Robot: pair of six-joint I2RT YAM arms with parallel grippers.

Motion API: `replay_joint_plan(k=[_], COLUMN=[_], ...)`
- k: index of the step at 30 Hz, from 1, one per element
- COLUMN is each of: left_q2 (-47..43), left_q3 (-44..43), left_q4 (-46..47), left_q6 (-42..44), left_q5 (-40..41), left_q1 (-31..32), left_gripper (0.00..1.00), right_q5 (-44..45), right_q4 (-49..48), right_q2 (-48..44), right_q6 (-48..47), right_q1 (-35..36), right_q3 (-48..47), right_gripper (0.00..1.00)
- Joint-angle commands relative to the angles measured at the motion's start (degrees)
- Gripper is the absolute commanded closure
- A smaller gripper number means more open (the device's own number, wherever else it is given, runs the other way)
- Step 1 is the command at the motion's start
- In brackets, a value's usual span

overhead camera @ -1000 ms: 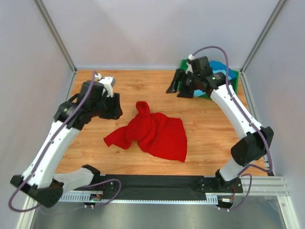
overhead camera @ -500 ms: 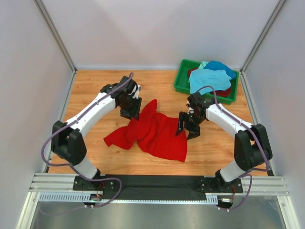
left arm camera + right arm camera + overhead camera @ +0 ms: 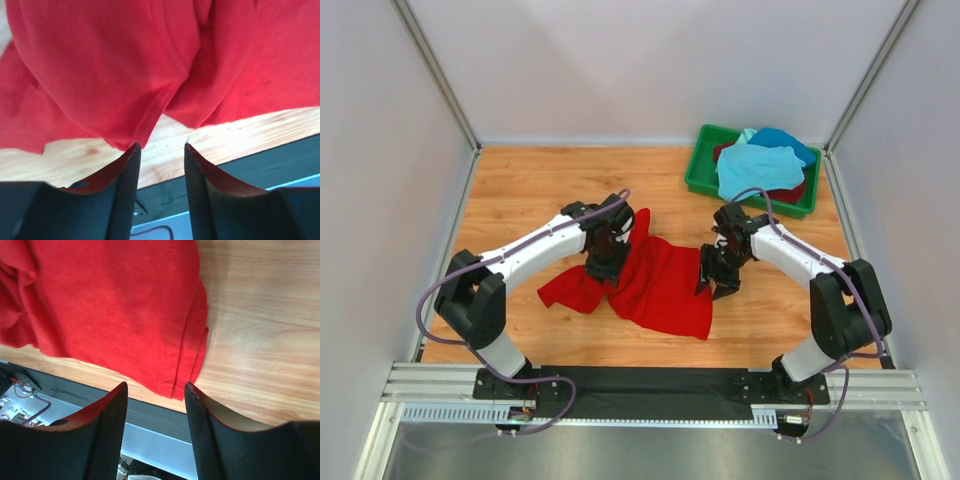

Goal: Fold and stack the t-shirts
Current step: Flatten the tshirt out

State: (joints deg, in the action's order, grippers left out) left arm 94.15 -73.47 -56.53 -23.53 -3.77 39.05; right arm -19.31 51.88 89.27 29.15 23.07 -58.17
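A bright red t-shirt [image 3: 655,285] lies crumpled in the middle of the wooden table. It fills much of the left wrist view [image 3: 150,65] and the upper left of the right wrist view [image 3: 110,305]. My left gripper [image 3: 603,268] is open and hovers over the shirt's left part, holding nothing [image 3: 161,146]. My right gripper [image 3: 716,285] is open over the shirt's right hem, empty [image 3: 156,385]. A light turquoise shirt [image 3: 755,165], a blue shirt [image 3: 788,140] and a dark red shirt [image 3: 790,192] lie piled in the green bin.
The green plastic bin [image 3: 698,172] stands at the back right corner. A black strip and metal rail [image 3: 650,385] run along the near edge. Grey walls close in the table on three sides.
Both arms swung in from the sides and came down over the red shirt. The left gripper moved right and nearer onto its left part; the right gripper moved much nearer at its right edge.
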Motion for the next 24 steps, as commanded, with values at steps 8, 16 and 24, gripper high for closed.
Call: replay_joint_plan(k=[8,16,24], left_q2=[-4.1,-2.1,-3.8], left_q3=[6.5,10.9,9.7], left_q4=[-3.1,0.6,0.3], left_q6=[-1.9,-1.3,-0.6], left_q5=[3.7,9.7,16.9], left_q1=[0.6,0.7,0.5], left_gripper=[0.49,0.6,1.0], right_q5=[2.6,5.9,9.4], right_q4=[-8.3,-7.9,-4.5], right_q2=[3.1,7.0,3.4], right_q6=[4.8,5.5,5.1], right_q1=[0.7,1.5,1.5], right_q3=[3.4,-1.4,-5.1], right_gripper=[0.5,0.76,1.0])
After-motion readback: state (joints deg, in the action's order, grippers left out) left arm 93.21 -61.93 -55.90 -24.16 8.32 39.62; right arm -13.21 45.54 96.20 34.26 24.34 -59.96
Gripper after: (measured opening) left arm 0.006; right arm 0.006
